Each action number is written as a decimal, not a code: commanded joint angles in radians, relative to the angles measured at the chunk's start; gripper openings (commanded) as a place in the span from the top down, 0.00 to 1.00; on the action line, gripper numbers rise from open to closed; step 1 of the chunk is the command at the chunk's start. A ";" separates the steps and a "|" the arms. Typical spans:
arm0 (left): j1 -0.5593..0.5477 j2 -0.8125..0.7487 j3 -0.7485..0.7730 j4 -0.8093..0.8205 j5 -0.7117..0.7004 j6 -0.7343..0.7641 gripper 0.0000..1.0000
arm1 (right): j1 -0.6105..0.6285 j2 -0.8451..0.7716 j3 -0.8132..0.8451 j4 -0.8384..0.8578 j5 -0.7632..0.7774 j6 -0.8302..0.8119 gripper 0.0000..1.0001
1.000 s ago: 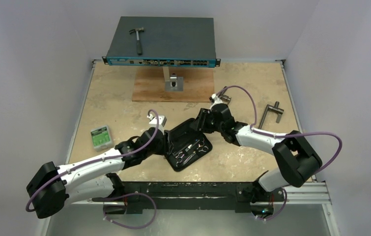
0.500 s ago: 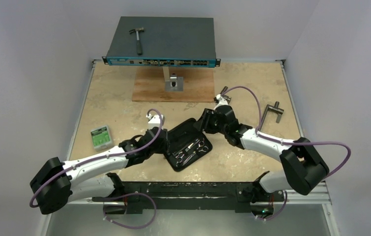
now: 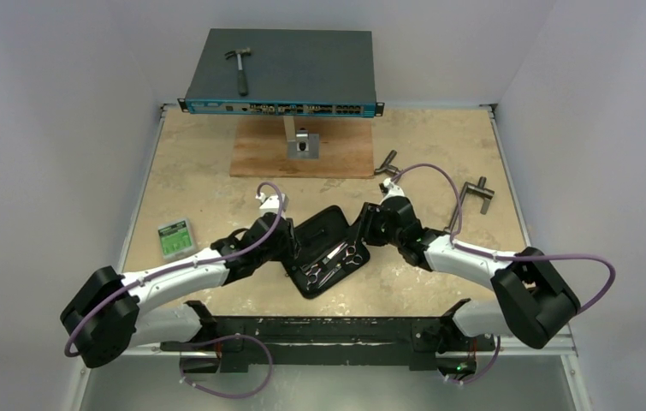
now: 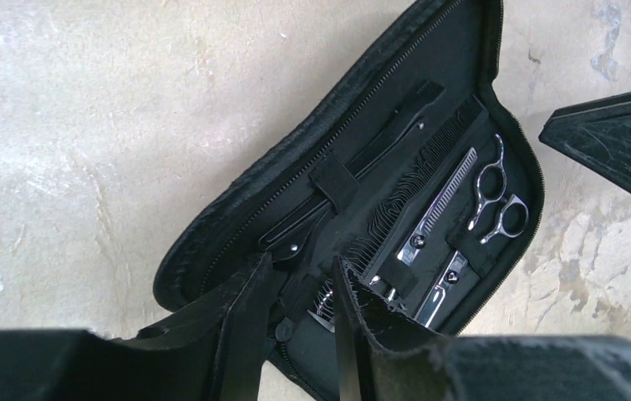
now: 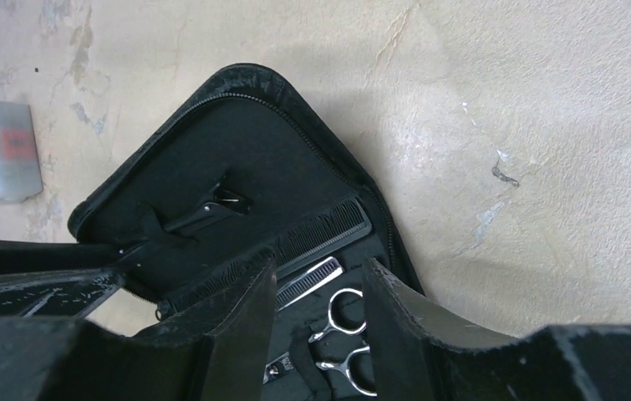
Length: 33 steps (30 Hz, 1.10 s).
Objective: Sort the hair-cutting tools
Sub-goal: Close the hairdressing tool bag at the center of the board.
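A black zip case (image 3: 323,224) lies open in the middle of the table. Strapped inside it are two silver scissors (image 4: 462,196), a black comb (image 4: 412,180) and a thin black folding razor (image 4: 387,125). My left gripper (image 4: 299,280) is open, its fingers straddling the case's near end by the zipper pull without holding anything. My right gripper (image 5: 320,276) is open over the case's far side. The scissors' finger rings (image 5: 345,313) show between its fingers, with the comb (image 5: 312,238) just beyond. From above, both grippers (image 3: 292,250) (image 3: 360,235) flank the case.
A blue network switch (image 3: 283,73) with a hammer (image 3: 239,67) on it stands at the back, above a wooden board (image 3: 259,154). Grey T-handled tools (image 3: 476,195) (image 3: 386,163) lie to the right. A green-and-white box (image 3: 174,238) sits to the left.
The right gripper has moved nearer, down onto the case over the scissors' rings. The left gripper has narrowed and edged forward at the case's near end.
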 commanded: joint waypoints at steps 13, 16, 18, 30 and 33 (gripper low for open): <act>0.005 0.007 -0.019 0.082 0.078 -0.018 0.93 | -0.014 0.009 0.005 0.051 0.034 -0.008 0.58; 0.005 0.001 -0.026 0.073 0.076 -0.019 0.94 | -0.016 0.014 0.006 0.053 0.034 -0.009 0.58; 0.006 -0.004 -0.031 0.067 0.077 -0.022 0.91 | -0.016 0.018 0.006 0.053 0.034 -0.011 0.58; 0.018 -0.035 -0.033 0.018 0.079 -0.014 0.64 | -0.020 0.041 0.017 0.057 0.049 -0.020 0.58; 0.023 -0.021 -0.031 0.024 0.091 -0.009 0.66 | -0.021 0.047 0.019 0.059 0.047 -0.022 0.58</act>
